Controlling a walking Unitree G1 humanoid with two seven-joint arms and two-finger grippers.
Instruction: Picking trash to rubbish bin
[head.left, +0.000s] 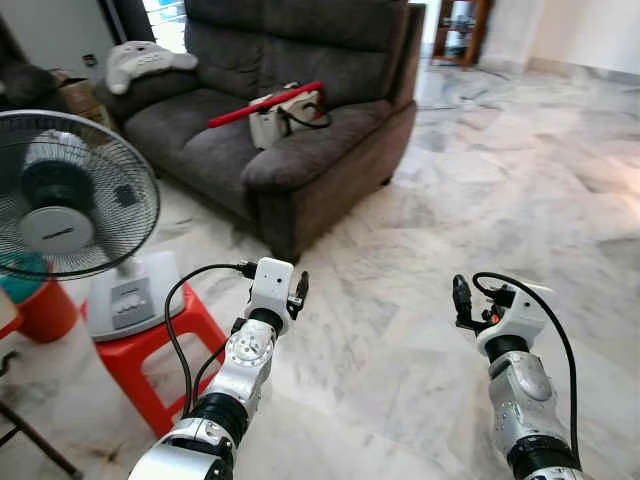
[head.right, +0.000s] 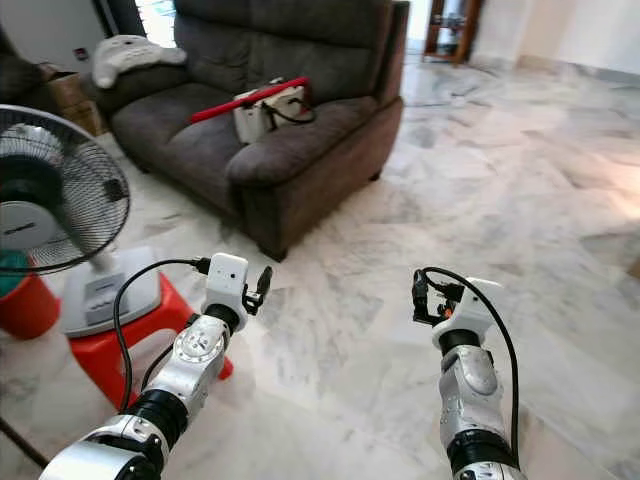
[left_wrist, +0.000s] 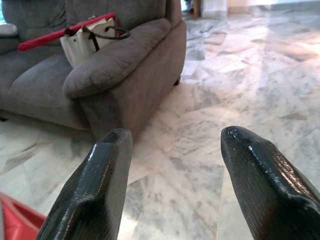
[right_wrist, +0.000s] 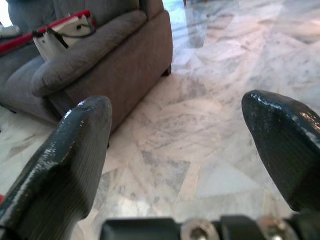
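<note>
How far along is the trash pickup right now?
Nothing looks done yet. Left gripper and right gripper are both open and hold nothing, raised over the marble floor near the sofa. Finding trash and a bin remains.

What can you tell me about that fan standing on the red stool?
The fan is a white electric one with a round dark wire cage and a pale hub at its centre; whether the blades are turning cannot be told. Its white base, with a small control panel, stands upright on a red plastic stool on the marble floor, at the robot's left, beside the grey sofa. An orange bucket sits next to the stool.
</note>
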